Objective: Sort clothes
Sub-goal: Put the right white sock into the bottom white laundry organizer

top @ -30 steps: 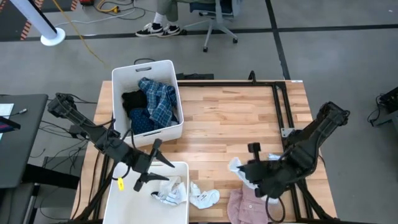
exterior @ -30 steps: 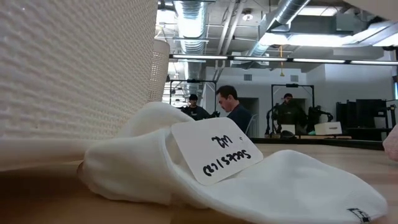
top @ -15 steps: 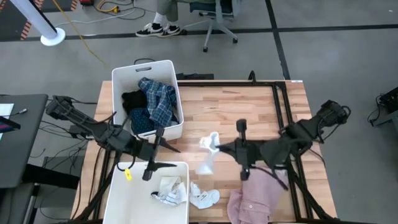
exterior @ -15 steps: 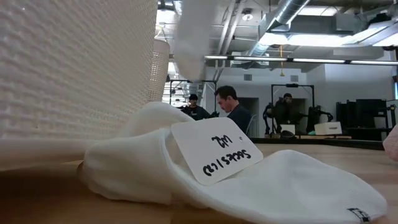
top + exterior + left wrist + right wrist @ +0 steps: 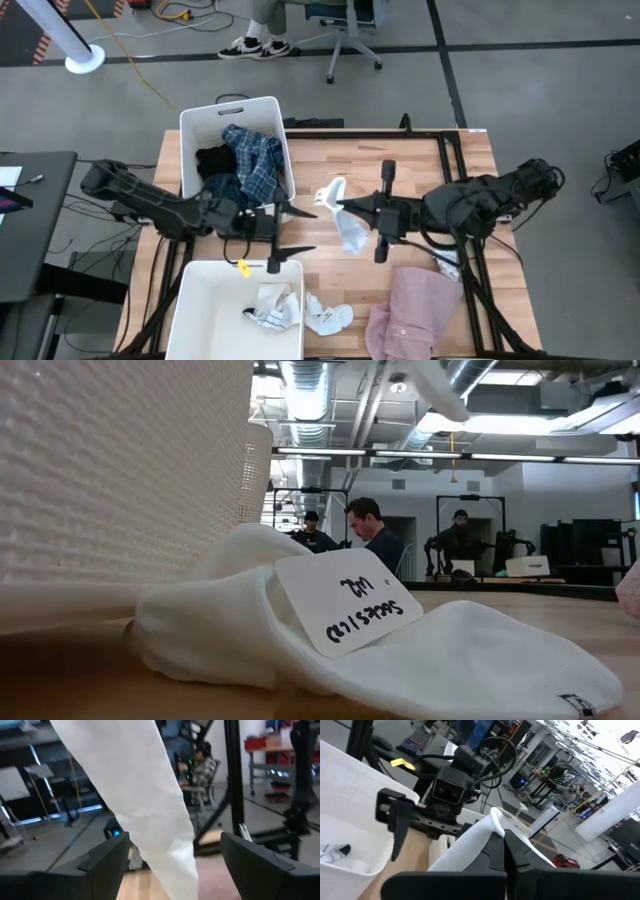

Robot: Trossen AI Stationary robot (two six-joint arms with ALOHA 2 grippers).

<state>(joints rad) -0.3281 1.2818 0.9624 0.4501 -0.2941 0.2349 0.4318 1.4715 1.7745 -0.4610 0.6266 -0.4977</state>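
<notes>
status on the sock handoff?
Right gripper shut on white sock, mid-table. Left gripper open, facing it, not touching. Only the sock between them.

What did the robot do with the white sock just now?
The right hand, shut on a white sock, carried it from beside the pink shirt to mid-table. The left hand left the near bin, came up facing the sock and opened. The far bin and its clothes stayed put.
</notes>
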